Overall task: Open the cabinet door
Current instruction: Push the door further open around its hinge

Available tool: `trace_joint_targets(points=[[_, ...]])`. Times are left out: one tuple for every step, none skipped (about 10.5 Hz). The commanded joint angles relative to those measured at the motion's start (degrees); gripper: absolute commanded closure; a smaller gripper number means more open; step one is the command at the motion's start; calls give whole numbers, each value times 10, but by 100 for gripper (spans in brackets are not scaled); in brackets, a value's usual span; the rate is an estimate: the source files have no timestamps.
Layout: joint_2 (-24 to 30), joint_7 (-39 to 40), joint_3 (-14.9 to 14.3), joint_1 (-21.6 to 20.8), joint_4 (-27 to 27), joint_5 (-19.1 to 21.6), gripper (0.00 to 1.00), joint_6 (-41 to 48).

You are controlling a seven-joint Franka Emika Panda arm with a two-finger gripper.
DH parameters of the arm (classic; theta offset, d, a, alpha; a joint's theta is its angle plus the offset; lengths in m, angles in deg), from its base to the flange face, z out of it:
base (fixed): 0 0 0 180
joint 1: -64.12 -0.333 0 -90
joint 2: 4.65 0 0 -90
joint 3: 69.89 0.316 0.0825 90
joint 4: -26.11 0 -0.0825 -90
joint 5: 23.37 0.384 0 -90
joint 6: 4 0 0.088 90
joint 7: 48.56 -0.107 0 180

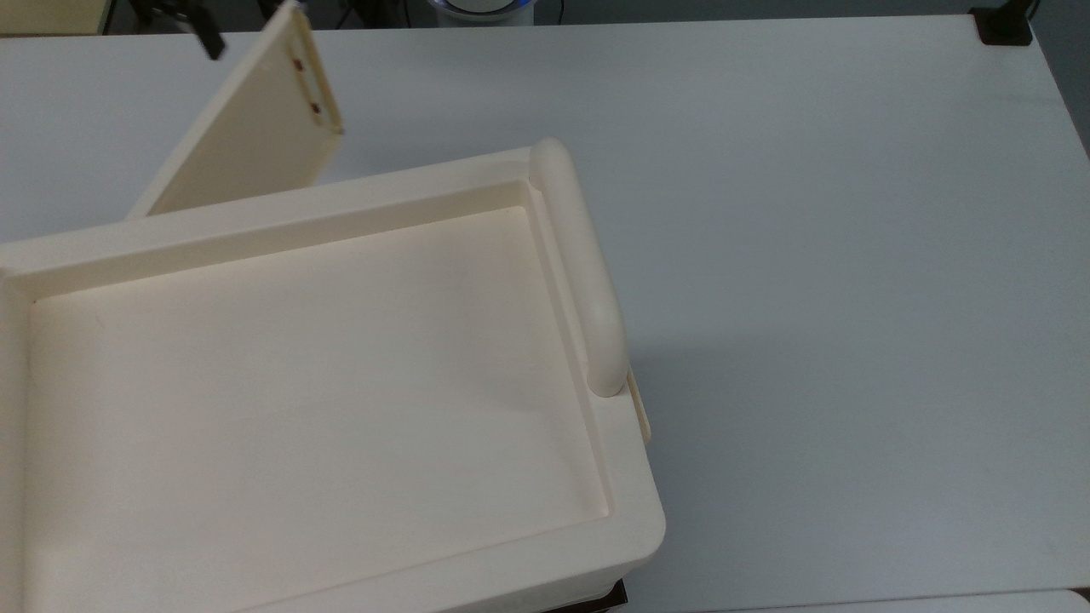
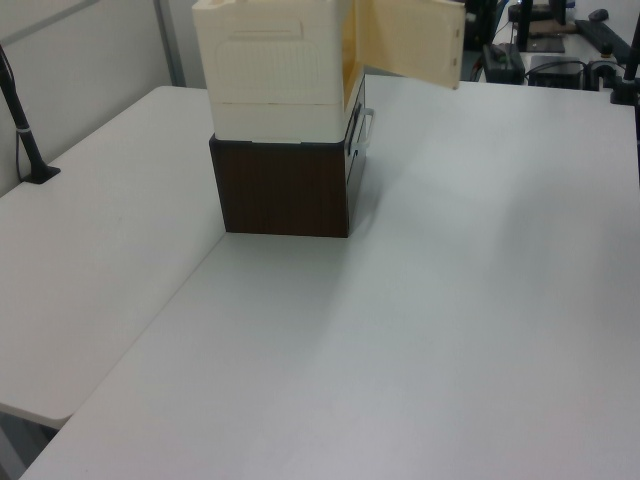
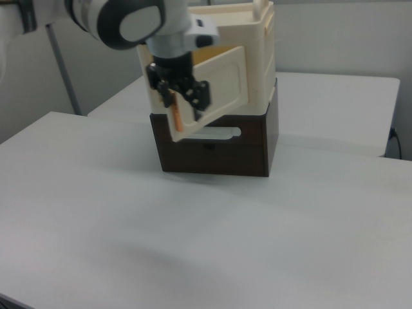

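cabinet door (image 1: 247,140): cream, two reddish dots along one edge | cabinet (image 2: 275,65): cream upper body, dark brown wood-grain base | rounded bar (image 1: 579,264): cream | surface (image 1: 809,213): plain pale grey-white | pincer (image 3: 183,93): black, arm white and grey
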Motion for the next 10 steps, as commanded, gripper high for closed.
trace_joint_targets(points=[[1,62,-3,82,-8,-7,0,-29],[0,93,-2,117,-5,-7,0,-29],[0,106,-3,141,-3,-8,0,-30],[1,110,-4,154,3,-19,0,-30],[3,110,-7,162,17,-38,0,-27],[7,106,-7,161,27,-51,0,-22],[28,100,0,153,25,-52,0,-9],[37,83,1,126,26,-52,0,16],[53,23,0,75,24,-53,0,40],[63,-47,0,33,21,-54,0,66]])
